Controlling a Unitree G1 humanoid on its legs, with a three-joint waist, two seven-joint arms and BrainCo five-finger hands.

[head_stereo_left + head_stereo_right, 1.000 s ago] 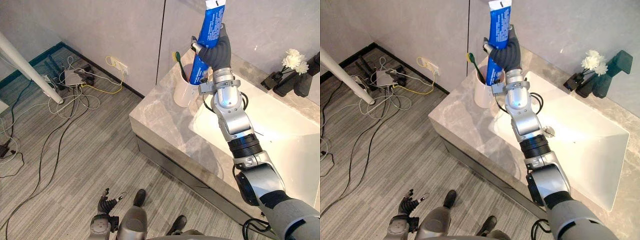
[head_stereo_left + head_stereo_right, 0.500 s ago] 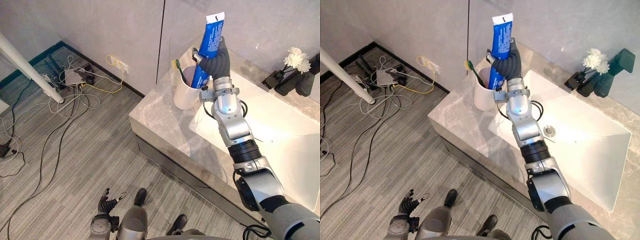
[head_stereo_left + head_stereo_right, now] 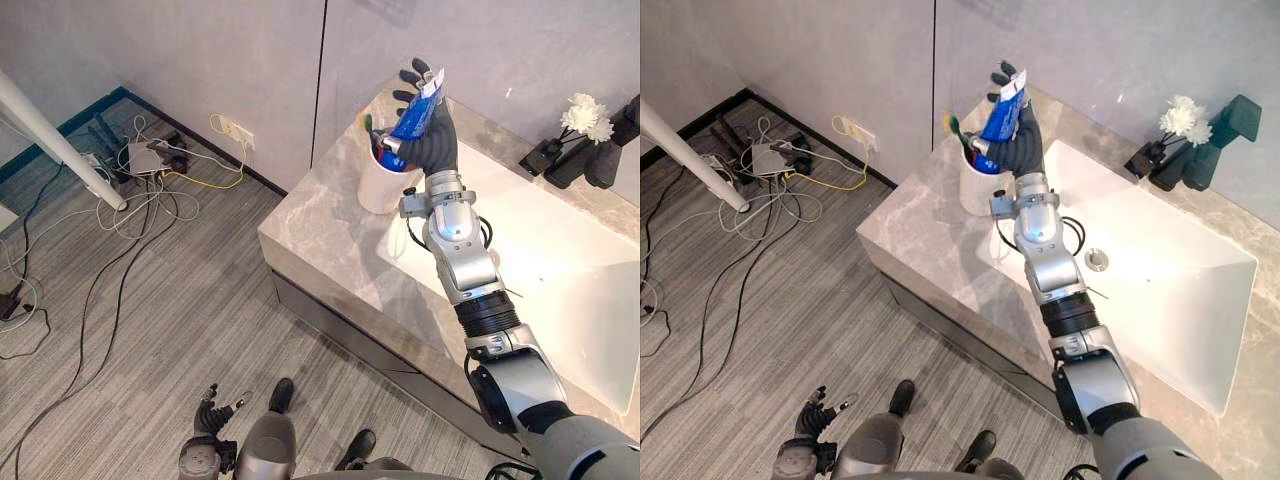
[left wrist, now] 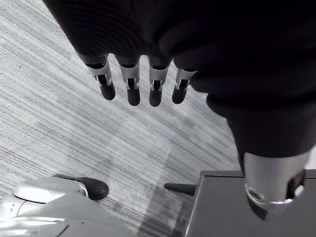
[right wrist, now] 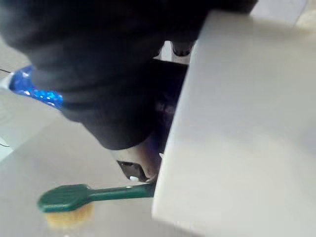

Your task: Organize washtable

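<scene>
Inspection at the washtable: my right hand (image 3: 432, 140) is reached out over the far left corner of the grey marble counter (image 3: 320, 240), directly above the white cup (image 3: 378, 188) that stands just beside the basin (image 3: 560, 250). The blue toothpaste tube (image 3: 412, 110) is in the cup, lower end down and flat crimped end tilted up and away, leaning along my palm. My fingers (image 3: 419, 67) stand apart and nearly straight behind the tube's upper end rather than wrapped round it, so I judge the cup and my palm are bearing it, not a clamp. The thumb's contact is hidden from the head cameras. The right wrist view gives the cup's white wall close up, a strip of the blue tube and the green toothbrush (image 5: 74, 195) standing in the cup, its head above the rim. The toothbrush shares the cup, which explains the tube's slant: it has to settle beside the brush, not on it. Finding: the tube appears delivered to its holder, and this step looks close to complete, pending a clean release (the tall tube could tip the light cup if dragged). My left hand (image 3: 208, 415) hangs low at my side over the floor, its fingers (image 4: 129, 84) straight, slightly apart and holding nothing, kept clear of the work. A vase of white flowers (image 3: 585, 115) stands at the back edge, well apart from the cup.
</scene>
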